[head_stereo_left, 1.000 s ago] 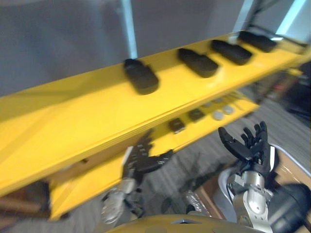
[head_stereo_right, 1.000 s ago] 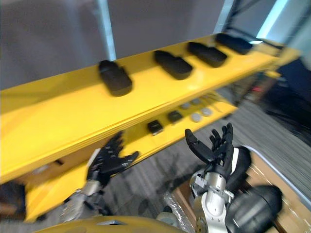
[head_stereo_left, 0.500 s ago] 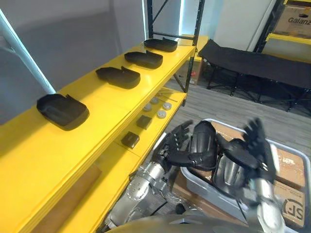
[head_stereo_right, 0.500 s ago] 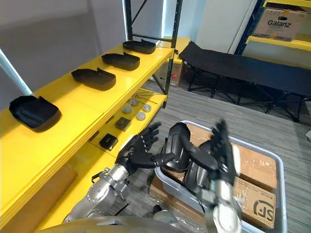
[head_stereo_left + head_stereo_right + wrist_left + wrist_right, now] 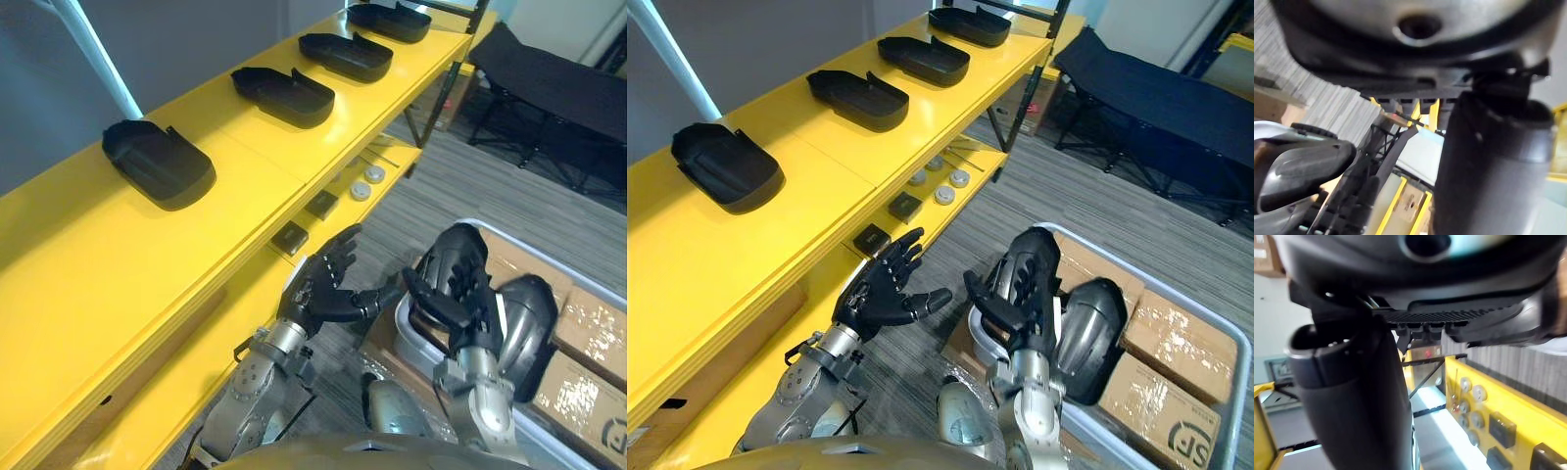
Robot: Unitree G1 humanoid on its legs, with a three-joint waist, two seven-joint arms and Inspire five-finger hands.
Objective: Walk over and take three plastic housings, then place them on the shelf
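Though spread overhead, left hand (image 5: 882, 294) shapeless wristward.

Four housings (image 5: 857, 98) sit on the shelf (image 5: 813, 176) above the fingers (image 5: 899, 257) of the left hand (image 5: 872, 294). Two blocks (image 5: 906, 206) and four discs (image 5: 943, 195) lie just past those fingertips. Behind the fingers of the right hand (image 5: 1019, 313), one bin (image 5: 409, 338) holds two more housings and three boxes (image 5: 1181, 338).
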